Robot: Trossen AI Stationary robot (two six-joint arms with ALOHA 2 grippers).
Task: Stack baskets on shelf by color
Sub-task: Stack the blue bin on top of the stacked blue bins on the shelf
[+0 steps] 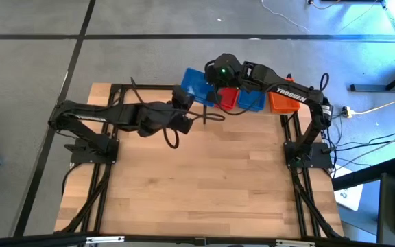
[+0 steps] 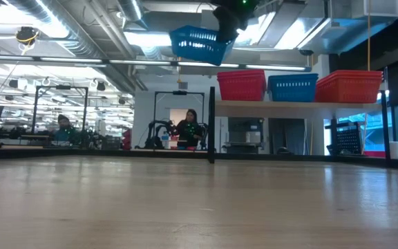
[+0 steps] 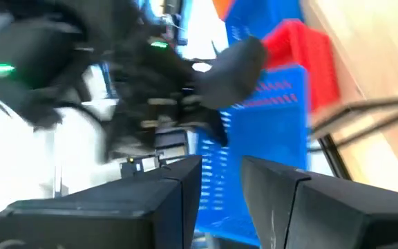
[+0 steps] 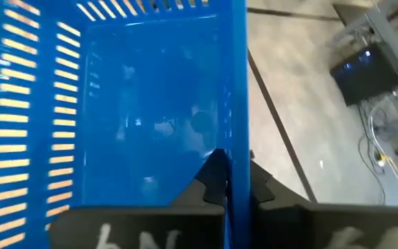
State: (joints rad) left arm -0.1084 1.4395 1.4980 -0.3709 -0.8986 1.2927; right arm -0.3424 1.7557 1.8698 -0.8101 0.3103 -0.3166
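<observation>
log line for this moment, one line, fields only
right gripper: shut on blue basket, held above shelf | left gripper: open, empty, beside shelf | on shelf: red, blue, orange stacks

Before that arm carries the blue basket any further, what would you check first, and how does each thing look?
1. Grip: right gripper shut on the wall of the lifted blue basket: ok.
2. Basket level: it hangs tilted: not ok.
3. Height: it is above the shelf baskets: ok.
4. Target: blue basket on the shelf, between red and orange: ok.
5. Left gripper close to the basket, open: cannot tell if clear.
</observation>
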